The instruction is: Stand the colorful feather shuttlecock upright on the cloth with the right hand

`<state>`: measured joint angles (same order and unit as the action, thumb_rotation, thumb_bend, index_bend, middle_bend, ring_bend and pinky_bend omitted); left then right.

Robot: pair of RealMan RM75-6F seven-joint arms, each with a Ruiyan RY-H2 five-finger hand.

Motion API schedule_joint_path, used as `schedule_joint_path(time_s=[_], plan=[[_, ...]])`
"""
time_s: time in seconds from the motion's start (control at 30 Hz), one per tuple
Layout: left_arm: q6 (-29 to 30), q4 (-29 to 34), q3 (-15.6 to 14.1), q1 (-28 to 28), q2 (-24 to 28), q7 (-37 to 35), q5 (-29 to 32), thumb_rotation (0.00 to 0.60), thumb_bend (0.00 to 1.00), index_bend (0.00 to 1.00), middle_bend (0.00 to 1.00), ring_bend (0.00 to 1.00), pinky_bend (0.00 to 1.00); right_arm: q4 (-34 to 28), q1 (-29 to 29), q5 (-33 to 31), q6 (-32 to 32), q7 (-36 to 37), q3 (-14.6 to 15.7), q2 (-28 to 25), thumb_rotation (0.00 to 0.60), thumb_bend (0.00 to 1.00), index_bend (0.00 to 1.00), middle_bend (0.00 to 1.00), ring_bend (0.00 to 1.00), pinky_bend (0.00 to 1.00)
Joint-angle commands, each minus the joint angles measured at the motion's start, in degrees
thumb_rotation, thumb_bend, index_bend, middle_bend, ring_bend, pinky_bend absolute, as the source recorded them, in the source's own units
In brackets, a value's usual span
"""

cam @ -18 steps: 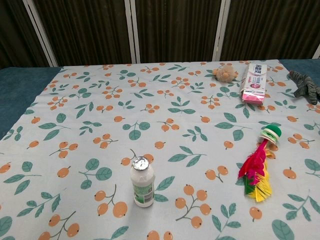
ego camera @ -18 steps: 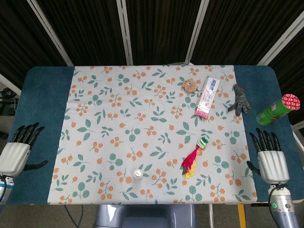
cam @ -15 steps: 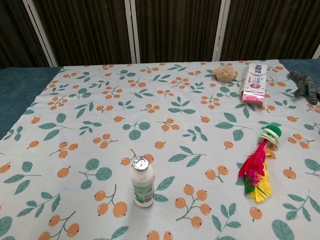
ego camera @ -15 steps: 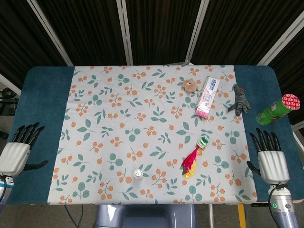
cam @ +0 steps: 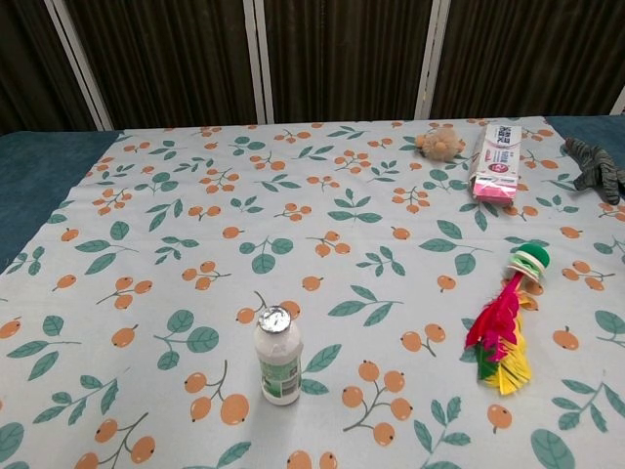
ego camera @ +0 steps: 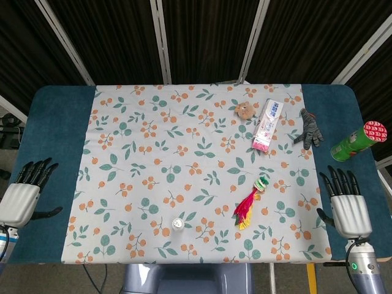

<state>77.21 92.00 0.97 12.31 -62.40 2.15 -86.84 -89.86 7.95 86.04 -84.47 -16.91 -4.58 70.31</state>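
The colourful feather shuttlecock with a green-and-white disc base (ego camera: 251,204) lies flat on the leaf-and-berry printed cloth (ego camera: 153,153), base pointing away from the robot, red and yellow feathers towards the near edge. The right hand (ego camera: 349,205) hovers over the blue desk (ego camera: 58,135) beside the cloth, fingers spread and holding nothing — well apart from the shuttlecock. The left hand (ego camera: 21,196) hovers likewise empty and spread at the far side. To do this well, reach in from the right, pinch near the disc base rather than the soft feathers, tip it base-down and release only once the disc sits flat — feathers up.
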Motion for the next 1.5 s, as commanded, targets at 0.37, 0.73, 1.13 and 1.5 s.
schedule_joint_path(time_s=[0.37,0.73,1.13,1.5], plan=[[0.15,0.17,0.10,-0.06,-0.20,0.83,0.31,0.528,0.12,0.07,0.00,0.00,0.00,10.52,8.31,18.59,4.58,5.80,5.59,-2.78,0.600,0.12,0.23,0.09,0.00,0.00],[0.26,0.26,0.16,-0.12,-0.35,1.29,0.48,0.527,0.11,0.07,0.00,0.00,0.00,13.80,13.98,23.83,10.13,6.90,7.54,2.36,0.600,0.12,0.34,0.13,0.00,0.00],[0.03,0.25,0.16,-0.01,-0.23,0.92,0.53,0.529,0.12,0.07,0.00,0.00,0.00,16.46,17.78,23.94,14.11,7.43,7.55,10.39,0.600,0.12,0.40,0.15,0.00,0.00],[-0.12,0.24,0.16,0.07,-0.19,0.76,0.55,0.524,0.12,0.07,0.00,0.00,0.00,19.63,18.48,21.22,15.40,8.66,7.41,13.93,0.600,0.12,0.47,0.17,0.00,0.00]])
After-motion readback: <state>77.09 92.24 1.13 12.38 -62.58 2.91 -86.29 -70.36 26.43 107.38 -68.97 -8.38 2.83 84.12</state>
